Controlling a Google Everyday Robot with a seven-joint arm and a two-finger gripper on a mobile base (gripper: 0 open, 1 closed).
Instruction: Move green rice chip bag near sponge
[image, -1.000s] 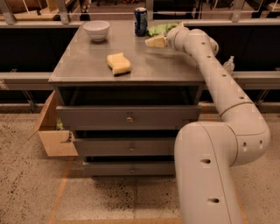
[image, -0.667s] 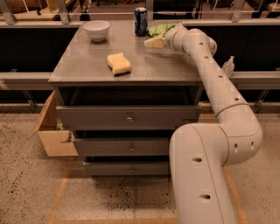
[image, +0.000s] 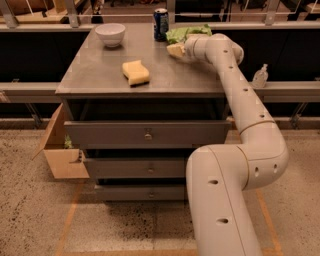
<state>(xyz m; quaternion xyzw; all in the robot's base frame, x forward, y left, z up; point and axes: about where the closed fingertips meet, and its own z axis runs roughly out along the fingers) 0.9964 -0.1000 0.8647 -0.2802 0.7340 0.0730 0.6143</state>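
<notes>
Single high view from behind the arm (image: 245, 107), down onto the cabinet (image: 95, 75), pincer (image: 176, 50) near the top middle.

- The sponge (image: 135, 72) lies near the middle of the drawer cabinet's top (image: 95, 75).
- From the sponge, the bowl (image: 110, 34) stands at 11 o'clock and the drink can (image: 160, 23) at 1 o'clock, both by the far edge.
- The rice chip bag (image: 189, 33) lies at 2 o'clock, just right of the can.
- The gripper (image: 175, 50) sits at the bag's near edge.
- A cardboard box (image: 62, 157) stands on the floor, left of the cabinet.
</notes>
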